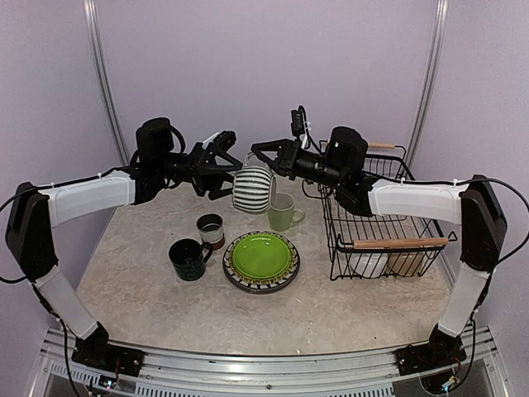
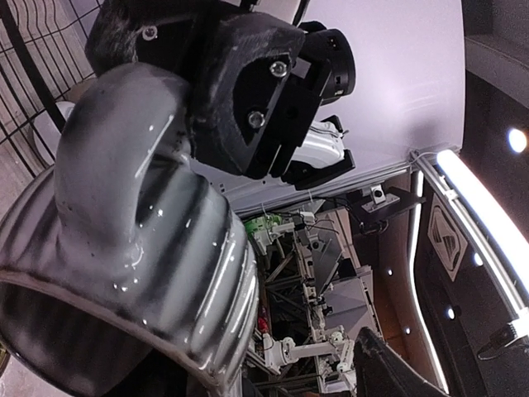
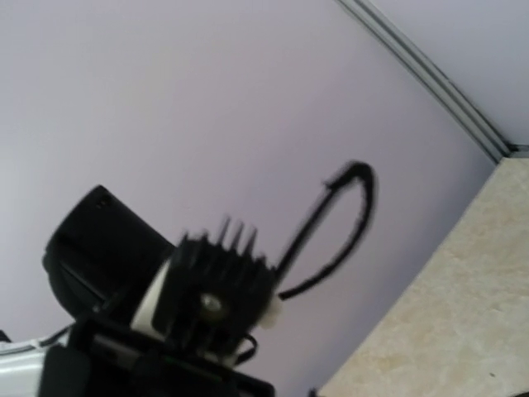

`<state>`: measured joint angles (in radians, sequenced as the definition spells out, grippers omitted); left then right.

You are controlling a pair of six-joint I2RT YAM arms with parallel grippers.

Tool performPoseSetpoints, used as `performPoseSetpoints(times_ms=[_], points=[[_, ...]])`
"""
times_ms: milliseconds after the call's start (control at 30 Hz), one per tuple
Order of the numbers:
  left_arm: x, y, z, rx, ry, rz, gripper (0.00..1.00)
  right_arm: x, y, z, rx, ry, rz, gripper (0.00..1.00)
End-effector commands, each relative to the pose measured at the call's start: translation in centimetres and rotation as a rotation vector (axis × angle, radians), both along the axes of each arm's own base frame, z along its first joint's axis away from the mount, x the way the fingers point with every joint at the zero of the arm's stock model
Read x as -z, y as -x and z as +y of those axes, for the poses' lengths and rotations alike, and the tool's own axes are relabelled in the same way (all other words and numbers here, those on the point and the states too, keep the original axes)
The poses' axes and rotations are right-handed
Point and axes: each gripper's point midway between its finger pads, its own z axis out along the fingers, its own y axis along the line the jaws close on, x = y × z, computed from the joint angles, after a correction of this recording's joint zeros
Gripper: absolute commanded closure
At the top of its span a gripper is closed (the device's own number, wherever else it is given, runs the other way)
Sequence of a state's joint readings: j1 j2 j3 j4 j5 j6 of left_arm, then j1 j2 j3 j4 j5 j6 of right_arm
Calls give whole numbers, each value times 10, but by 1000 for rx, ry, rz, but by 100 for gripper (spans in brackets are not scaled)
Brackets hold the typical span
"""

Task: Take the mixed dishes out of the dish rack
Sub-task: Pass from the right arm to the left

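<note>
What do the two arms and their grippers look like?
Both match: the left arm and right arm have white shell links between black joint housings, with thin black cables looped alongside. The left gripper and right gripper are black, angular, two-fingered.

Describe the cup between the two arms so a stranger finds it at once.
Left of the dish rack, the two arms meet above the table. The striped cup hangs there: the only airborne dish, black-and-white unlike the pale green mug below.

Robotics lab for sure: lilac booth walls [image 1: 248, 66] round a beige speckled tabletop [image 1: 347, 314]. Silver aluminium rail [image 1: 248, 364] along its near edge.
</note>
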<state>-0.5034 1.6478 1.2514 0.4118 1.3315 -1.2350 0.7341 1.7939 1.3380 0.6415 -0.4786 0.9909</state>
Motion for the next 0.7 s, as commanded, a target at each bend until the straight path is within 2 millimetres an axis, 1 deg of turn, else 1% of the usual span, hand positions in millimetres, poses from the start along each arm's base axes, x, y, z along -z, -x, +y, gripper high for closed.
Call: performPoseSetpoints(times_ms=[0, 67, 133, 200, 300, 400, 467, 500, 533, 633, 667], points=[[-8, 17, -8, 57, 24, -50, 41, -39, 12, 1, -24, -127, -70, 100], [-7, 20, -11, 67, 25, -52, 47, -42, 15, 2, -34, -146, -76, 100], [-7, 24, -13, 77, 27, -56, 53, -41, 17, 4, -47, -158, -73, 100], [-8, 25, -13, 79, 31, -62, 62, -39, 20, 5, -57, -164, -71, 100], [-11, 26, -12, 81, 35, -71, 84, -36, 24, 1, -60, -174, -72, 100], [-16, 28, -11, 79, 44, -109, 100, -32, 26, -4, -43, -161, -76, 100], [-17, 27, -11, 63, 20, -127, 100, -28, 24, -6, -35, -126, -73, 100], [-17, 24, -11, 38, -4, -141, 100, -26, 23, -8, -35, -109, -76, 98], [-16, 21, -11, 5, -38, -152, 100, -24, 22, -13, -27, -95, -76, 83], [-14, 12, -9, -93, -139, -199, 100, -17, 17, -34, 34, -64, -65, 26], [-12, 9, -7, -116, -168, -204, 100, -13, 15, -41, 55, -43, -62, 13]])
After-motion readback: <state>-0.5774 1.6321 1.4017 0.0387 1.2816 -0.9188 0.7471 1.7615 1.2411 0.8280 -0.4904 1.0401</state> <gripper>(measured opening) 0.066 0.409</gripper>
